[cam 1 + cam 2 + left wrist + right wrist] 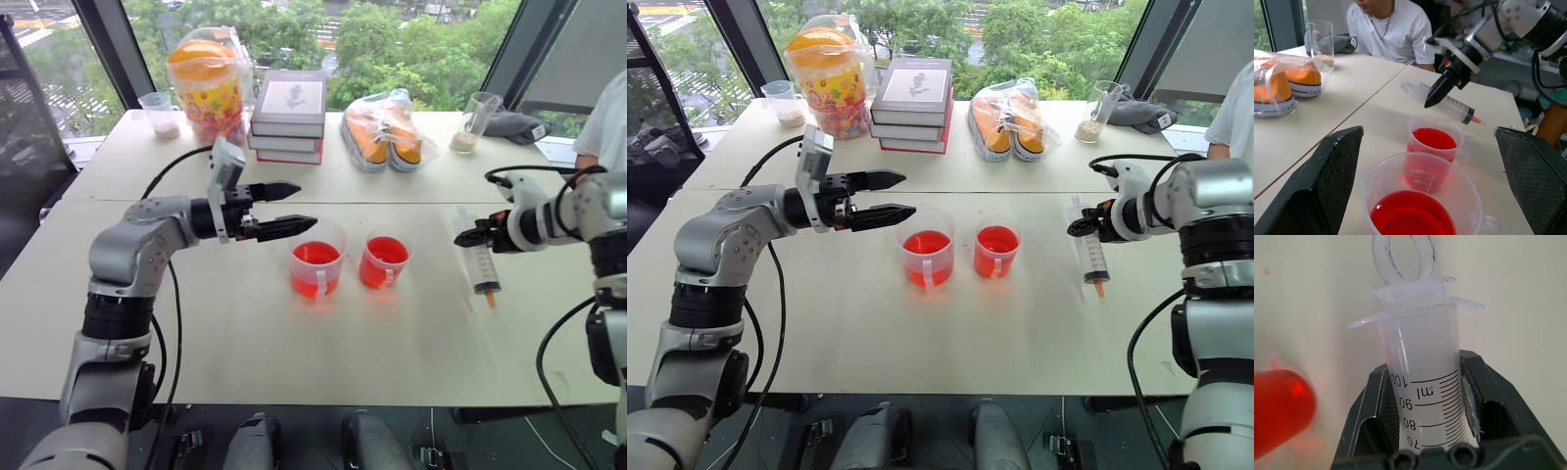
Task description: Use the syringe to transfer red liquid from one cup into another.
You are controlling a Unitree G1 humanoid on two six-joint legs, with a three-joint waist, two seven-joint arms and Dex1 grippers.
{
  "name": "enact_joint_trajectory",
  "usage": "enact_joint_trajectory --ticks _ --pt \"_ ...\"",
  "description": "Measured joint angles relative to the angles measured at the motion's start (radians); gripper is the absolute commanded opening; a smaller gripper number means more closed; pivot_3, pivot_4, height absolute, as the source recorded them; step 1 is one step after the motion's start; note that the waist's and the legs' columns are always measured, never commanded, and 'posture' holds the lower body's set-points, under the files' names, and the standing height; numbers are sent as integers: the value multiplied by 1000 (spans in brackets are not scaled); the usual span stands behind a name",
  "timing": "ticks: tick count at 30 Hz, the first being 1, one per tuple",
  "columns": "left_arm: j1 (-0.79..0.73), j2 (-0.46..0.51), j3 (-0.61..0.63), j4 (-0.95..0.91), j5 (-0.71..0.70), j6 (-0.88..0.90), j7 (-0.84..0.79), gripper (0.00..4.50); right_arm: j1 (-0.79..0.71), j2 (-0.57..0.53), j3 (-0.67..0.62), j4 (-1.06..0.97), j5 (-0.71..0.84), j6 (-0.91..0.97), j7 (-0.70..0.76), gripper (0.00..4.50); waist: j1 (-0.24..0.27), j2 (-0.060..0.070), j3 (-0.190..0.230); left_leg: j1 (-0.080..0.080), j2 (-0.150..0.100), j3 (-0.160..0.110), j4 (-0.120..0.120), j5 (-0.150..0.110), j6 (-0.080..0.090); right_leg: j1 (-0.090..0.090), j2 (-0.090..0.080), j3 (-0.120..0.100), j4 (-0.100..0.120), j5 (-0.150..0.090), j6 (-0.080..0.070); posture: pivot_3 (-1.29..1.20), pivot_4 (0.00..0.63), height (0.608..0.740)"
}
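The right gripper point(472, 238) pinches the syringe point(479, 262) by its barrel, well to the right of the smaller cup point(383, 259), nozzle angled down toward the table point(294, 362). The plunger seems pushed in, though the barrel is cloudy. The left gripper point(292, 208) hovers spread wide just left of the larger cup point(316, 257), holding nothing. Both cups hold red liquid point(315, 254). Risks: the smooth barrel could slip in the pinch, or a sideways swing could tip the smaller cup.
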Motion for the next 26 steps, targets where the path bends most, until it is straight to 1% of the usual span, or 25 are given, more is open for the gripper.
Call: enact_joint_trajectory --ticks 5,7,11,14,17,19,21,22,23,26 --pt "19 19 5 -38 -28 11 38 4433 -27 79 21 164 -110 -91 54 1387 2 0 0 0 0 0 0 0 0 0 0 0 0 0 0 0 150 740" --pt "29 29 7 -51 -39 14 46 4500 -44 92 18 213 -143 -115 66 2406 2 0 0 0 0 0 1 0 0 1 0 0 0 0 0 0 150 740" --pt "51 46 13 -78 -70 40 63 4500 -54 99 -12 229 -172 -133 96 4431 2 0 0 0 0 0 1 0 0 1 0 0 0 0 0 0 150 740" --pt "65 56 27 -97 -98 60 68 4500 -48 82 -51 151 -166 -85 112 4431 4 0 0 0 0 0 0 0 0 0 0 0 1 0 0 0 150 740" --pt "76 75 36 -126 -116 73 81 4500 -13 10 -106 -75 -133 -20 137 4431 8 0 0 -1 0 0 -1 0 0 0 0 0 0 0 0 0 150 740" --pt "102 94 43 -141 -123 79 87 4500 47 -42 -176 -284 -86 19 154 4431 10 0 0 -1 0 -1 -2 0 0 0 0 -1 0 0 0 0 150 740" --pt "129 122 48 -155 -127 93 91 4500 137 -74 -286 -515 -12 47 184 4431 10 0 0 -1 0 -1 -2 0 0 0 0 -1 -1 0 0 0 150 740" --pt "143 139 50 -165 -129 100 91 4500 212 -92 -357 -660 35 45 210 4431 10 0 0 -1 0 -2 -2 0 0 0 0 -1 -1 0 0 0 150 740" --pt "156 156 54 -169 -133 108 93 4500 264 -105 -400 -761 72 43 232 4431 10 0 0 0 0 -2 -2 0 0 0 0 -1 -1 0 0 0 150 740" --pt "179 168 63 -194 -148 118 100 4500 410 -111 -516 -961 149 37 267 4431 9 -1 0 2 0 -2 0 0 0 4 -1 -1 -1 0 0 0 150 740"
